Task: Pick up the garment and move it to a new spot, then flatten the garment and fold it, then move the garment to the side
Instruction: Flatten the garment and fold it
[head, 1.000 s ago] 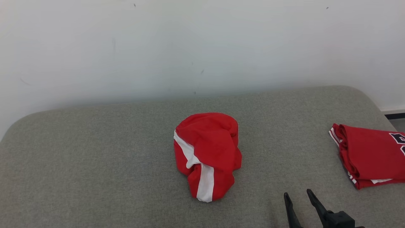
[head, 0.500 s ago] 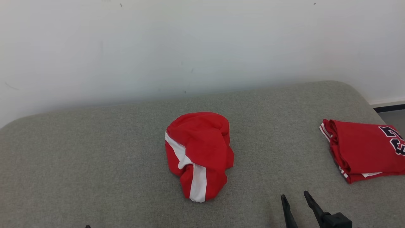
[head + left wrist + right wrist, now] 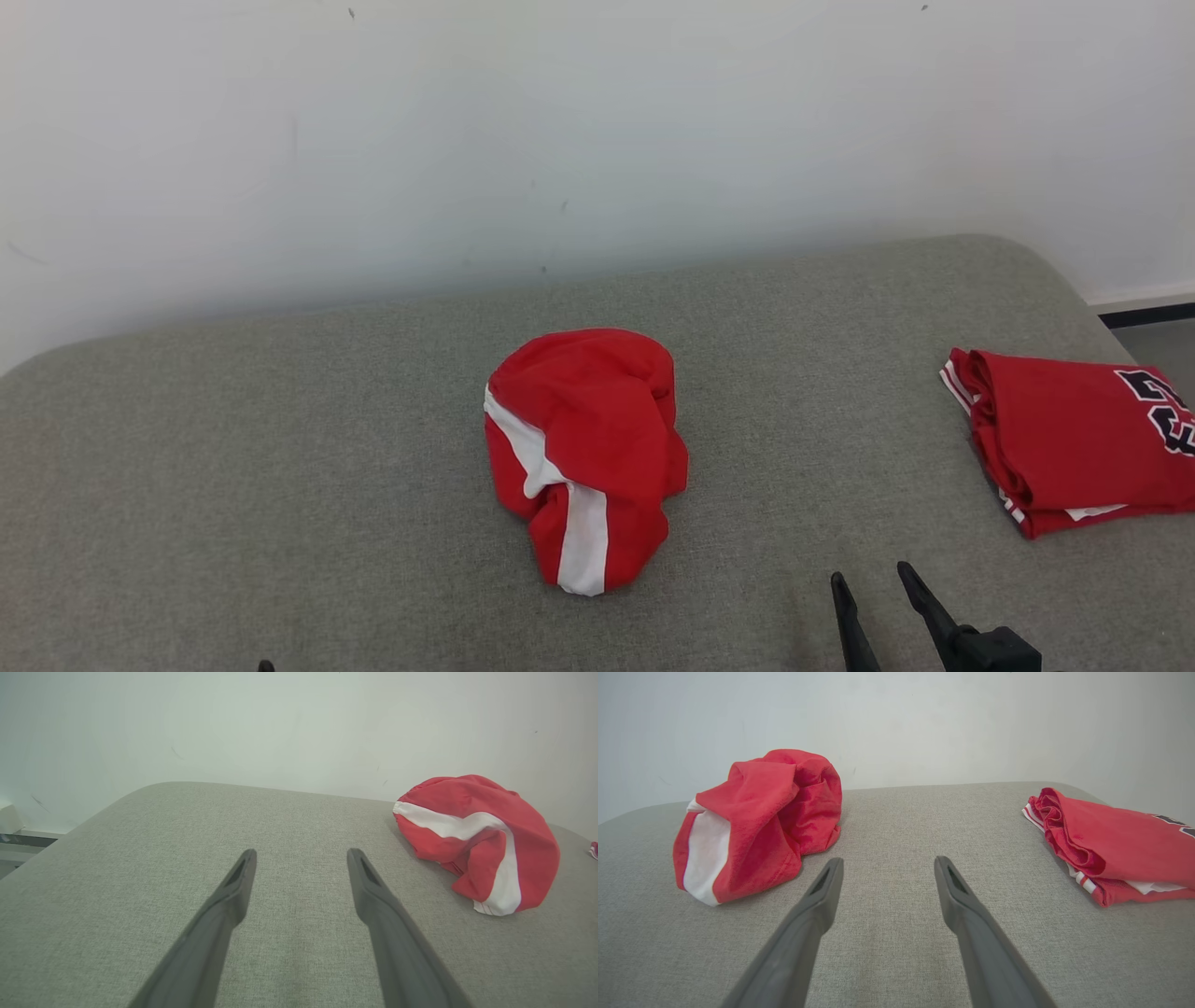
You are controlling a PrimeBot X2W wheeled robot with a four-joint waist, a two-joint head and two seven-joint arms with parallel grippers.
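Lying on the tabletop [image 3: 280, 420] are two red pieces, a crumpled garment [image 3: 583, 448] and a folded jersey [image 3: 1074, 439]; left gripper [image 3: 301, 858] and right gripper [image 3: 887, 865] jaws both released.

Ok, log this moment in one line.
stage: pre-grasp | crumpled garment: centre, untouched | folded jersey: far right | left tool: open | right tool: open

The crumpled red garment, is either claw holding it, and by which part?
Nothing is held. The left claw and right claw are both open and empty.
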